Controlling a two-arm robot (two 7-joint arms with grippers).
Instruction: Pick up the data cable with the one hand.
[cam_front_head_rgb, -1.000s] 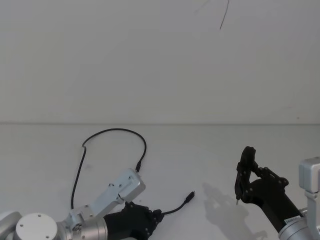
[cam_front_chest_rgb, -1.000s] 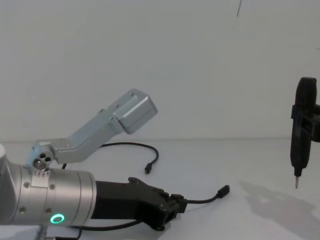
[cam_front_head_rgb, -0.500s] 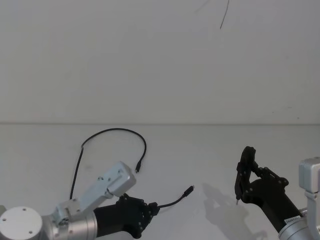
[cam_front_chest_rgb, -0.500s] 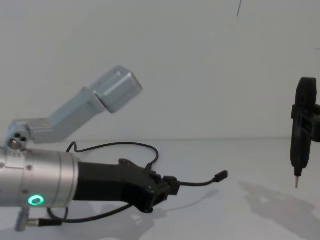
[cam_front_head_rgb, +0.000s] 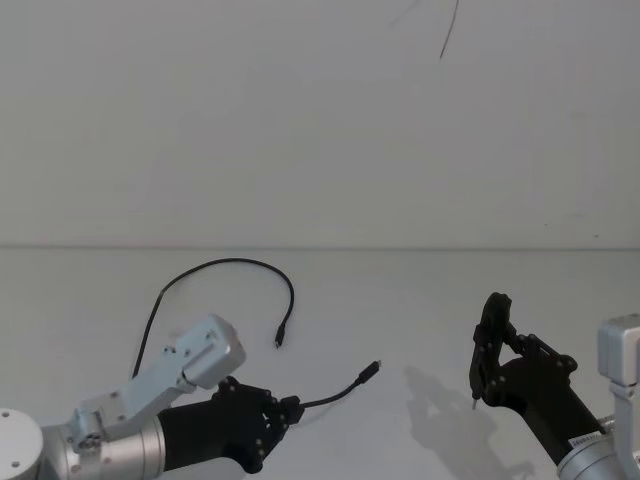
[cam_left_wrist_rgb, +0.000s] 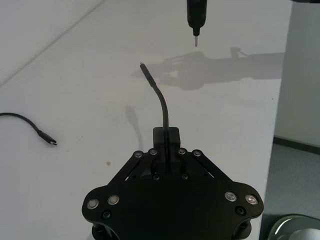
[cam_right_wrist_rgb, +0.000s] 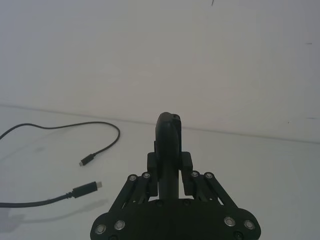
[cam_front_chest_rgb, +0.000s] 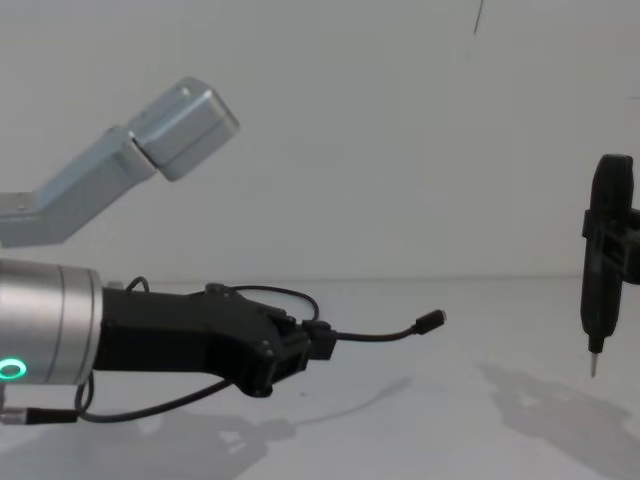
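The data cable (cam_front_head_rgb: 228, 262) is lying in a wide arc on the white table (cam_front_head_rgb: 420, 300). Its far plug (cam_front_head_rgb: 279, 340) is resting on the surface, while a short stretch near the other end is being pinched between the pressed-together fingers of the left gripper (cam_left_wrist_rgb: 166, 134), low at the robot's left. From that grip the cable is jutting forward and curving up to the near plug (cam_front_chest_rgb: 432, 320), which in the chest view is hanging clear of the table with its shadow beneath it. Behind the gripper, the rest of the cable is drooping down toward the table. Judging from this, the grasp is made and the lifting step is in hand, with only the held end raised and most of the cable on the surface. The next move is probably calling for a steady rise with the pinch kept firm, since the thin cable could slip or drag as the loop comes off the table. The right gripper (cam_right_wrist_rgb: 168, 161) is waiting well apart at the robot's right, its fingers clamping an upright pen-shaped tool (cam_front_chest_rgb: 598, 260) with the tip pointing down above the table.
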